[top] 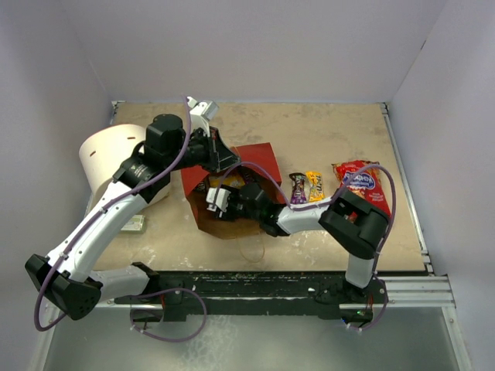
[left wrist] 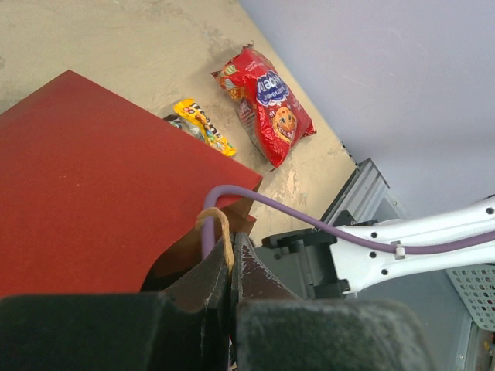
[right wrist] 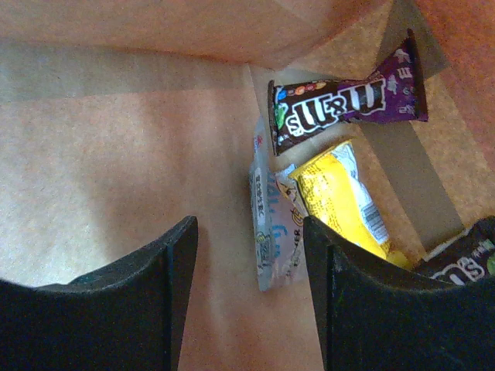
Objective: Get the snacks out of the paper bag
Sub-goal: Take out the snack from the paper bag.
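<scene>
My left gripper (left wrist: 232, 267) is clamped shut on the string handle (left wrist: 220, 228) of the paper bag (top: 259, 158), with the loop of cord pinched between the two fingertips just above the bag's red outer wall. My right gripper (right wrist: 249, 232) is inside the bag's mouth, over its plain brown floor. Its fingers (right wrist: 166, 294) are spread apart and touch nothing. Four packets lie in there. A brown-and-purple M&M's packet (right wrist: 340, 104) sits at 1 o'clock from the gap between my fingers. A yellow packet (right wrist: 336, 197) at 3 o'clock lies just beside my right-hand finger. A pale blue packet (right wrist: 267, 232) is partly tucked under the yellow one and lies right in the gap. A dark packet (right wrist: 464, 259) is cut off at the frame's edge at 4 o'clock. From above, the bag sits mid-table. At 3 o'clock of it, out on the tabletop (top: 325, 131), lie a purple packet (top: 298, 188), a yellow M&M's packet (top: 315, 185) touching it, and then the red cookie bag (top: 360, 182). At 9 o'clock of the paper bag stands a white tub (top: 112, 158), with a small flat box (top: 133, 224) at its near side.
</scene>
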`<action>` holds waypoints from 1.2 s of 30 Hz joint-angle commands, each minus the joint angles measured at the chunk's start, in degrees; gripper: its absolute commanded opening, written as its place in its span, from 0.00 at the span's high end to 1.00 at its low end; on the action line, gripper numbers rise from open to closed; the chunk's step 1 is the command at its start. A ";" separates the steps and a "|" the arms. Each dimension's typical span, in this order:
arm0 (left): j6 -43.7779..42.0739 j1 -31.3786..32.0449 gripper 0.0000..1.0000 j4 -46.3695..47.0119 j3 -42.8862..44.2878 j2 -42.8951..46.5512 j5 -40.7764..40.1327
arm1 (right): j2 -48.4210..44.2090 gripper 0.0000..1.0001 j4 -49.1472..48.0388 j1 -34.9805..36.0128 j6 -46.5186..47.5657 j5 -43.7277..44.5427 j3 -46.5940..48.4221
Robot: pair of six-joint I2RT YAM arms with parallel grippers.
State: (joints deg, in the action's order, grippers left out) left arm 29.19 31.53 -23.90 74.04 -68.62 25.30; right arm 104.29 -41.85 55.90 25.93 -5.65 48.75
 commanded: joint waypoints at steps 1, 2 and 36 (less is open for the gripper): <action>0.89 -0.24 1.00 0.72 1.63 1.94 0.88 | 3.50 0.49 2.83 -0.44 3.71 -0.12 5.16; 1.18 -0.24 1.00 0.74 1.56 1.91 0.81 | 3.62 0.58 3.48 -0.44 4.58 0.01 5.27; 3.62 -0.24 1.00 -2.50 1.20 3.58 -4.08 | -40.94 1.00 26.07 0.35 -14.15 -13.45 -7.79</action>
State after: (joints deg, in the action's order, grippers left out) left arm 32.42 31.51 -27.64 72.84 -65.32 21.58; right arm 70.37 -24.73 55.94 16.29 -14.74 37.34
